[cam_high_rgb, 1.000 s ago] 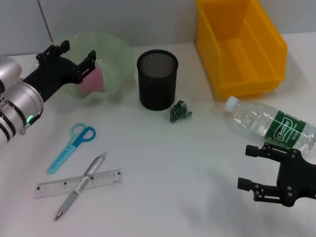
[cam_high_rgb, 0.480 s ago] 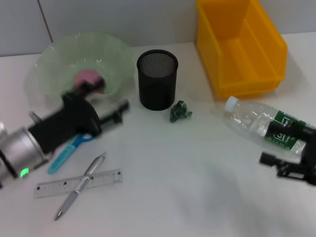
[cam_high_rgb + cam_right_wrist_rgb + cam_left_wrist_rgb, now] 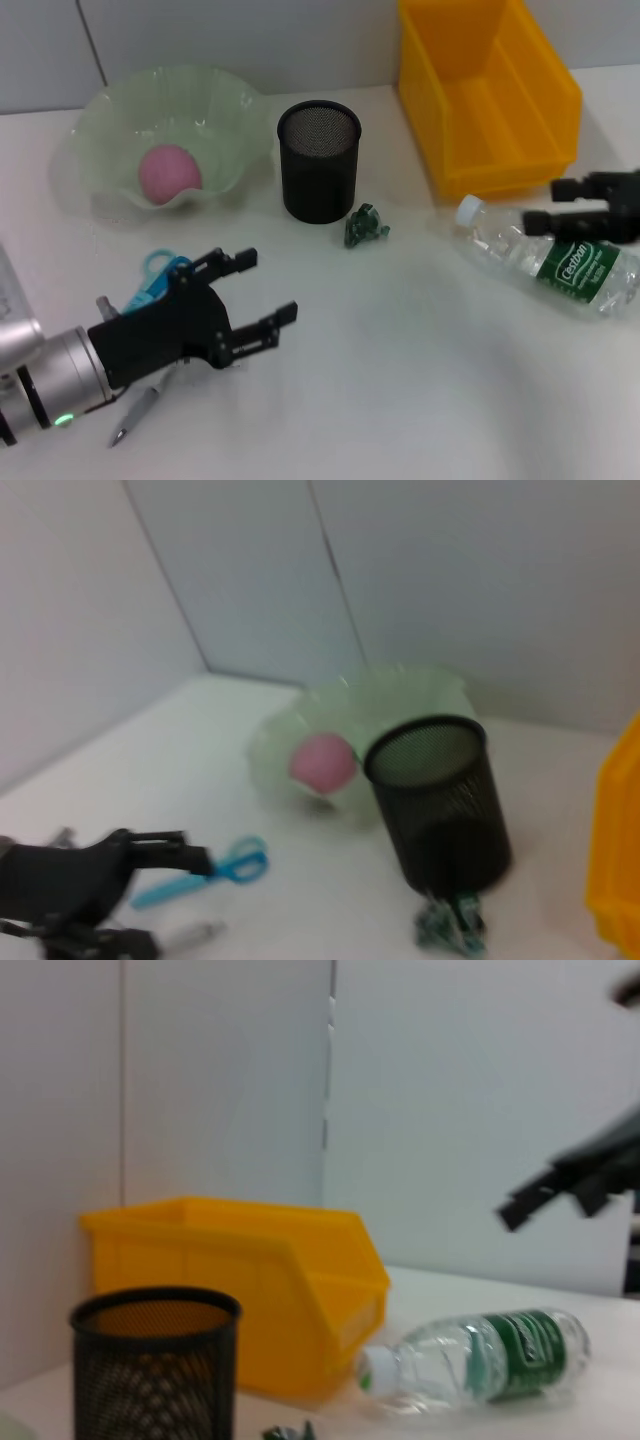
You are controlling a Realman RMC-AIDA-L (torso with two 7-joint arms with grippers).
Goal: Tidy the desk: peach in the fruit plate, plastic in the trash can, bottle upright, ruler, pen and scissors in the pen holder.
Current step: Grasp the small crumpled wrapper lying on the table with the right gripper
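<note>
White desk, peach (image 3: 168, 171) already in plate (image 3: 110, 110).
L gripper (image 3: 262, 296), fingers spread, hovers over pen (image 3: 140, 415) w/ scissors (image 3: 150, 283) just behind; R gripper (image 3: 552, 205), also spread, sits by bottle (image 3: 548, 255), lying on its side, cap toward holder (image 3: 318, 160).

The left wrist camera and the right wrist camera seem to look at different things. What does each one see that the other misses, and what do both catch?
Only the left wrist view shows the clear bottle lying on its side and the right gripper hanging above it.

Only the right wrist view shows the pink peach in the green plate, the blue scissors, and the left gripper, open, near them.

Both show the black mesh pen holder, the green scrap of plastic at its foot and the yellow bin.
</note>
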